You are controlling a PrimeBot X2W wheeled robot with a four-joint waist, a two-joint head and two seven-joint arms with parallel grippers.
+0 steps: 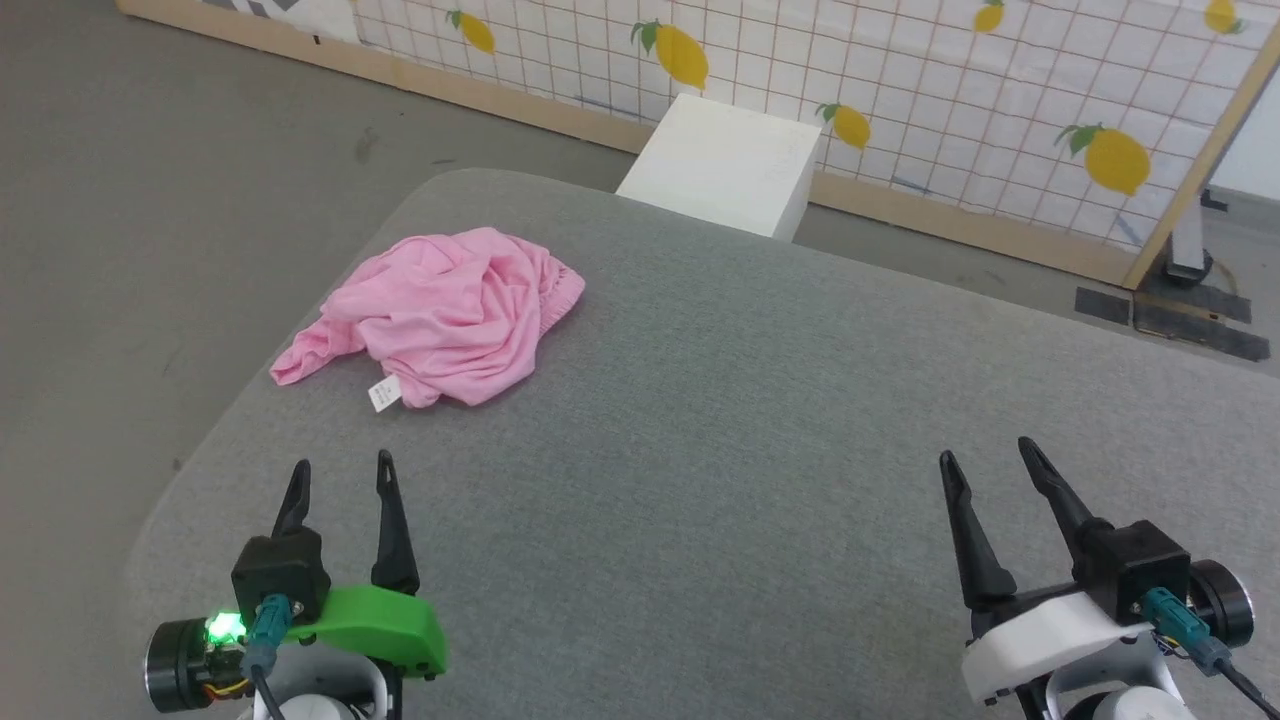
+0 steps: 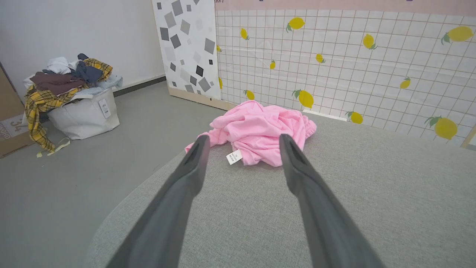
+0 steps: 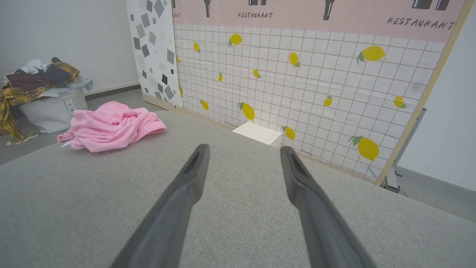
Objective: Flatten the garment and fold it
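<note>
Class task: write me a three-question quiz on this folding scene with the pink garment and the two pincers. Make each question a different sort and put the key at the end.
1. True or false: the left pincer is shut on the garment.
2. Multiple choice: the garment lies A) spread flat, B) crumpled in a heap, C) neatly folded.
3. Fill in: the white label sits at the garment's edge nearest the ____ pincer.

Key:
1. False. It stands open, as does the right pincer, and both are apart from the cloth.
2. B.
3. Left.
</note>
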